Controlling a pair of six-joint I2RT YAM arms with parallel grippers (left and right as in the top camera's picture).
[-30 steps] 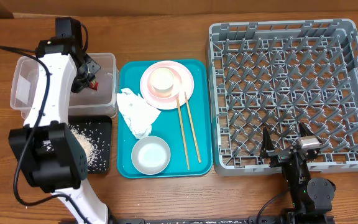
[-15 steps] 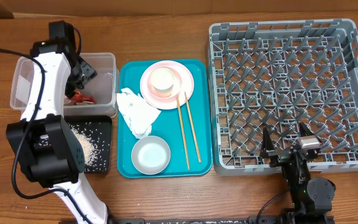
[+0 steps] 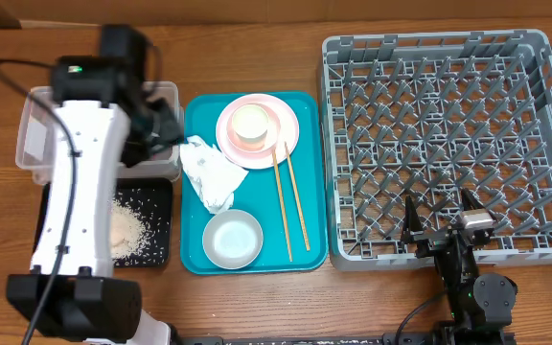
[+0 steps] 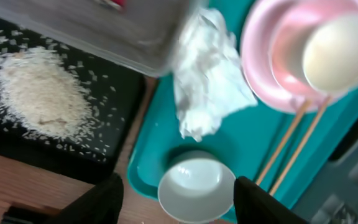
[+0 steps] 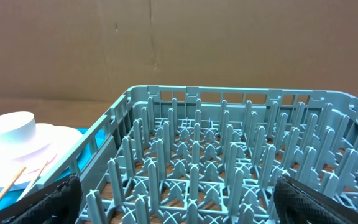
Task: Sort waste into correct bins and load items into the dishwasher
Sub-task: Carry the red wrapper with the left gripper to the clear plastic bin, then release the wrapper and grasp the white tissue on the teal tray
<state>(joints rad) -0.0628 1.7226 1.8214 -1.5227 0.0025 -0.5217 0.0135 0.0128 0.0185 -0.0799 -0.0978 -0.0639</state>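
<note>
My left gripper [image 3: 168,130] hangs open and empty over the gap between the clear tub [image 3: 33,134] and the teal tray, above the crumpled napkin [image 3: 209,174]. In the left wrist view its dark fingers [image 4: 98,200] frame a small pale bowl [image 4: 196,190] far below; the napkin [image 4: 207,74] lies above it. A sliver of red wrapper [image 4: 118,3] shows inside the tub. Rice [image 3: 127,228] lies on the black tray [image 3: 163,251]. A pink plate [image 3: 281,134] carries a cup [image 3: 251,125]. Chopsticks [image 3: 290,201] lie on the teal tray. My right gripper [image 3: 441,230] stands open at the grey rack's [image 3: 448,125] near edge.
The teal serving tray [image 3: 312,107] sits between the bins and the rack. My white left arm [image 3: 84,192] covers much of the tub and part of the black tray. The right wrist view looks across the rack's pegs [image 5: 229,155] to a cardboard wall.
The left gripper opened and let the red wrapper drop into the clear tub. It then swung right toward the teal tray. The right arm has not moved.
</note>
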